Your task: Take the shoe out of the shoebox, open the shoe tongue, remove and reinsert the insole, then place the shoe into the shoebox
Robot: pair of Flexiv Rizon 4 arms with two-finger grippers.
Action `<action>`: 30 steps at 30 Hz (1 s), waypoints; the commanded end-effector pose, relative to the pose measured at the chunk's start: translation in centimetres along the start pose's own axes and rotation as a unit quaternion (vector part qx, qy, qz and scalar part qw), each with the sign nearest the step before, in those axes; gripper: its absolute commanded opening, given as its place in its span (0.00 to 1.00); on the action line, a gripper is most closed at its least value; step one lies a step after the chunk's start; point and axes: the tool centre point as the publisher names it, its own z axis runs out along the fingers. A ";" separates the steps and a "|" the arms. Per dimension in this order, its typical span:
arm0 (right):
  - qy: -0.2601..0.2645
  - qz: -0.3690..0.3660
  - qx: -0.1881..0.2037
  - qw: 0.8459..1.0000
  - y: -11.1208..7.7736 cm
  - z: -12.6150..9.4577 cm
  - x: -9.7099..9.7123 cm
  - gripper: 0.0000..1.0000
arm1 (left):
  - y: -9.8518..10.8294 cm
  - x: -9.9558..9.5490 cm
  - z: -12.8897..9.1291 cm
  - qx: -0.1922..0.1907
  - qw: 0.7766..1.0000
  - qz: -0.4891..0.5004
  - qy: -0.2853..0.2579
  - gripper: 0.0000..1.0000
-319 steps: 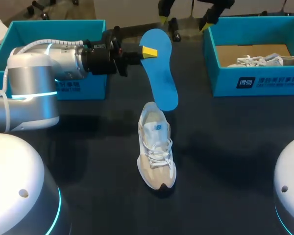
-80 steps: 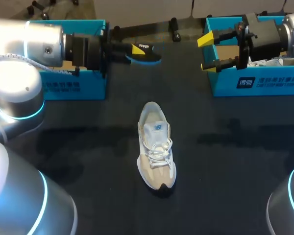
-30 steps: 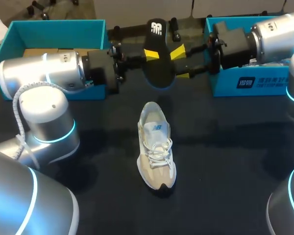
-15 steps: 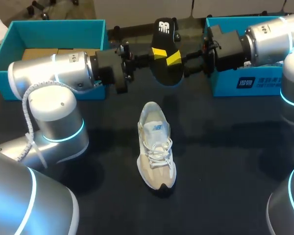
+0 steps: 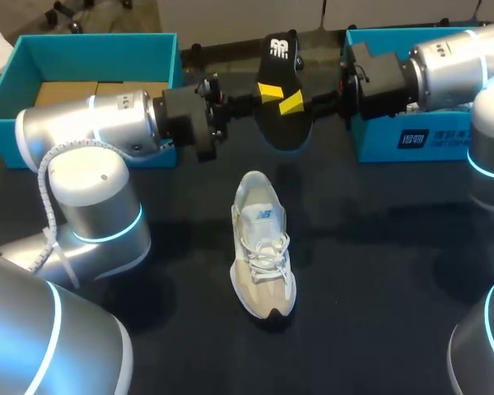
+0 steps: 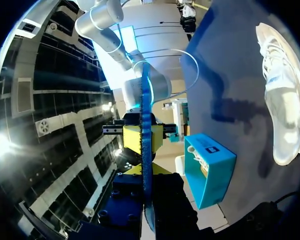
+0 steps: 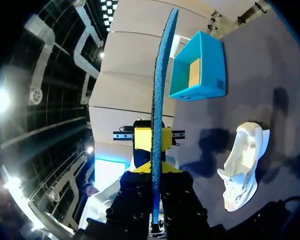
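**Insole shared between two hands, above the shoe**

I judge that we are in the insole step: it is out of the shoe and not yet back in; the insole (image 5: 280,127) hangs in the air roughly flat, at 12 o'clock from the shoe (image 5: 262,247), well apart from it.

My left hand (image 5: 267,89) pinches the insole from one side and my right hand (image 5: 294,102) pinches it from the other; in both wrist views the fingers lie flat against its two faces.

The shoe lies on the desk (image 5: 379,271), toe to 6 o'clock, opening to 12 o'clock; one shoebox (image 5: 82,45) is at 10 o'clock, the other shoebox (image 5: 445,140) at 2 o'clock.

Next, I think, one hand must let go; the other must turn the insole toe-down and slide it into the opening; the tongue looks low and may block it.
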 end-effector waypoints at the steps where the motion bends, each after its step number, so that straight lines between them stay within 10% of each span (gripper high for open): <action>1: 0.000 0.000 0.001 1.000 0.2 0.2 -0.1 0.00 | -0.4 -0.2 0.0 0.000 1.000 0.001 -0.002 0.00; 6: -0.001 -0.003 0.001 1.000 0.2 -0.1 -0.1 0.00 | -0.5 0.0 0.1 0.000 1.000 0.000 0.002 0.00; 8: 0.000 -0.007 -0.002 1.000 0.2 -0.1 -0.1 0.00 | -0.6 0.0 0.1 -0.001 1.000 -0.001 0.006 0.80; 9: 0.001 -0.011 -0.003 1.000 0.2 -0.1 -0.1 0.00 | -0.6 0.0 0.1 -0.001 1.000 -0.004 0.008 1.00; 30: 0.025 -0.110 -0.076 0.991 1.0 -0.7 -0.8 0.00 | 1.6 1.0 -5.2 -0.021 0.984 -0.149 0.091 1.00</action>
